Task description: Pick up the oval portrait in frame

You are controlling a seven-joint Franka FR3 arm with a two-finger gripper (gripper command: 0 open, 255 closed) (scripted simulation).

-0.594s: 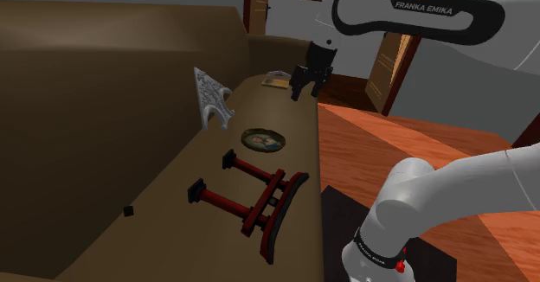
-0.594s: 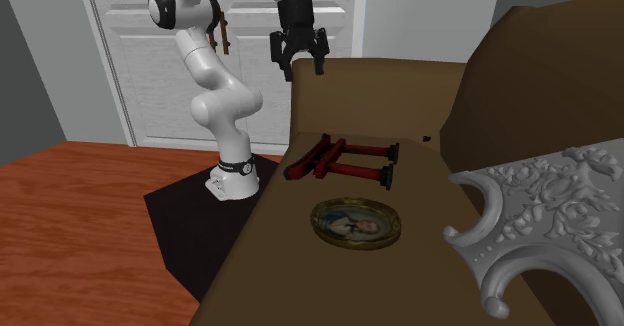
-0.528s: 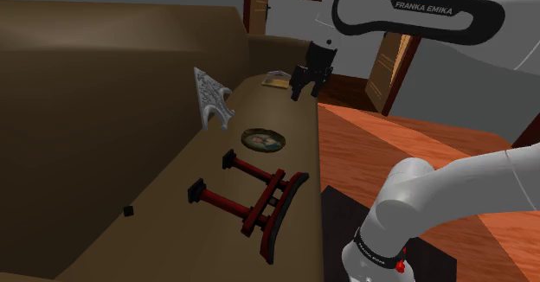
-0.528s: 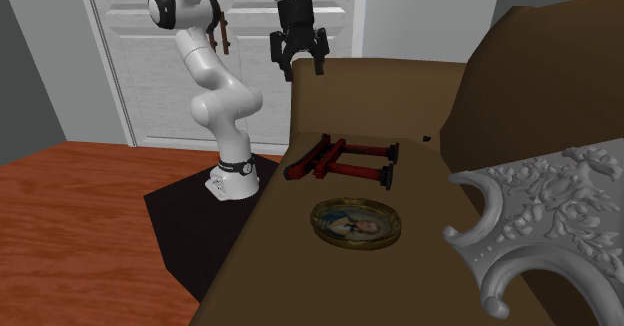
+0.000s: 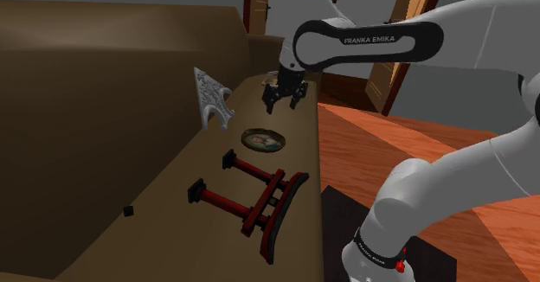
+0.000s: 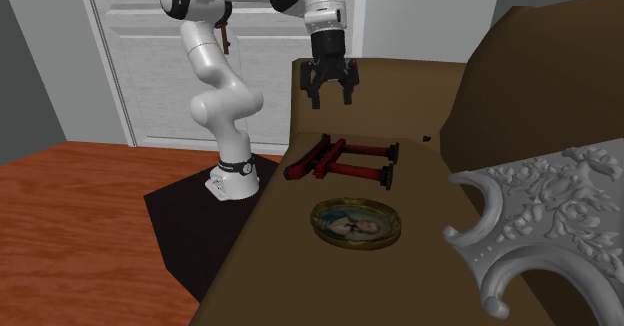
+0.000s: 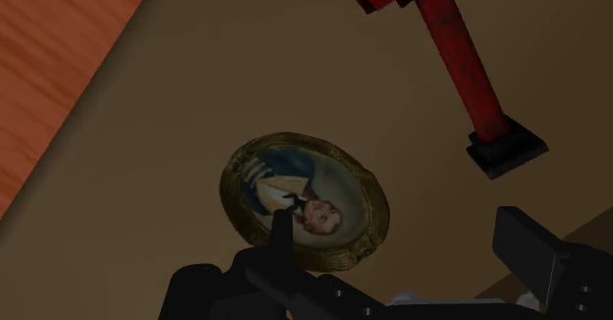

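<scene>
The oval portrait (image 5: 263, 138) (image 6: 355, 222) (image 7: 305, 200) lies flat on the long brown surface (image 5: 173, 194), in a gold frame. My black gripper (image 5: 284, 99) (image 6: 332, 89) (image 7: 403, 244) hangs open in the air above the surface, a little beyond the portrait in the shoulder view. Nothing is between its fingers. In the wrist view the portrait lies below the hand, just ahead of one fingertip (image 7: 283, 232).
A red and black torii-shaped stand (image 5: 251, 198) (image 6: 343, 161) lies between the portrait and the arm's base. A silver ornate piece (image 5: 210, 99) (image 6: 545, 214) leans on the brown back. A tiny black cube (image 5: 129, 210) is nearby. Orange wood floor (image 5: 389, 150) drops off beside the surface.
The arm has swung the gripper from beside the surface's edge to over it, and lower, closer to the portrait. The fingers stay open. Nothing on the surface has moved.
</scene>
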